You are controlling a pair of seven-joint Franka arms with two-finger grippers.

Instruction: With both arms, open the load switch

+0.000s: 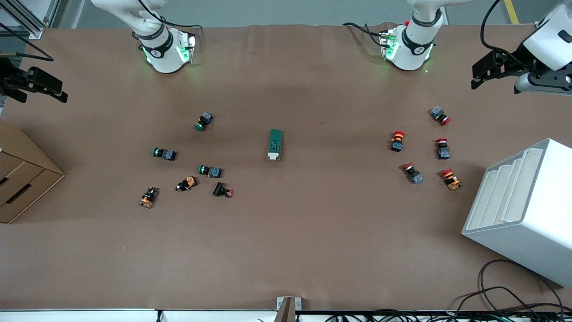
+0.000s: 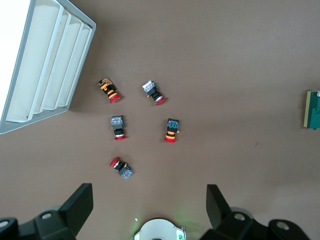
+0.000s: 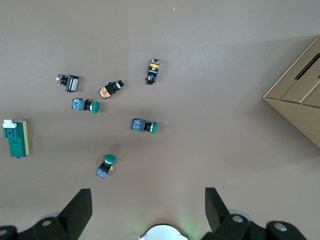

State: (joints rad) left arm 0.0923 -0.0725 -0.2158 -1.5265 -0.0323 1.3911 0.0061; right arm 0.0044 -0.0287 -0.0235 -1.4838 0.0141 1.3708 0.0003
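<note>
Lying untouched mid-table, load switch (image 1: 275,144) — left tool (image 1: 485,74) and right tool (image 1: 42,87) spread, aloft

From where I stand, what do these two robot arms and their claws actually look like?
Both are bulky white jointed arms with black bands; the left arm's base and right arm's base glow green, with black cables trailing nearby. The left gripper and right gripper are black, each with two angular fingers.

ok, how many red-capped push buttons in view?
5, all grouped toward the left arm's end of the table. The last lies nearest the white rack. None appear hidden.
</note>
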